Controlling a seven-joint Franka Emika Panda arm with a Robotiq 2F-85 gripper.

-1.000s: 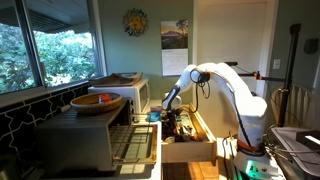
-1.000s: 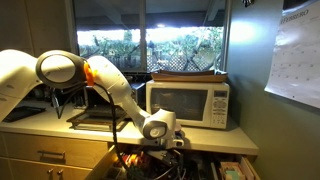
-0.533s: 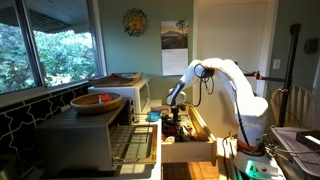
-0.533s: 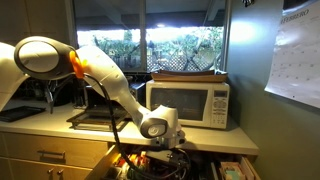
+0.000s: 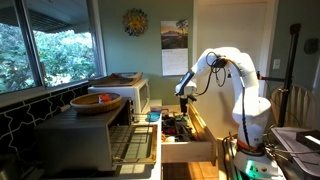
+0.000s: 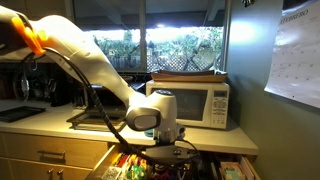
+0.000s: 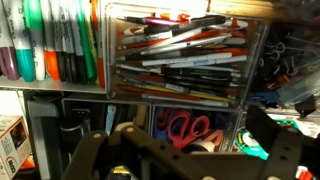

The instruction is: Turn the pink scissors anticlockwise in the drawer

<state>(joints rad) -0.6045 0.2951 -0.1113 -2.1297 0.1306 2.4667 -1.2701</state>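
The pink scissors lie in a compartment of the open drawer, handles showing, just below a clear bin of pens. In the wrist view my gripper hangs above them with its dark fingers spread wide and nothing between them. It touches nothing. In both exterior views the arm is lifted clear over the drawer, with the gripper pointing down. The scissors are too small to make out in the exterior views.
A clear bin of pens and a row of markers fill the drawer's far part, with a tape roll beside the scissors. A microwave, a toaster oven with a bowl and a wire rack stand alongside.
The gripper has opened and let go, and the arm has risen up out of the drawer. The scissors stay lying in their compartment.
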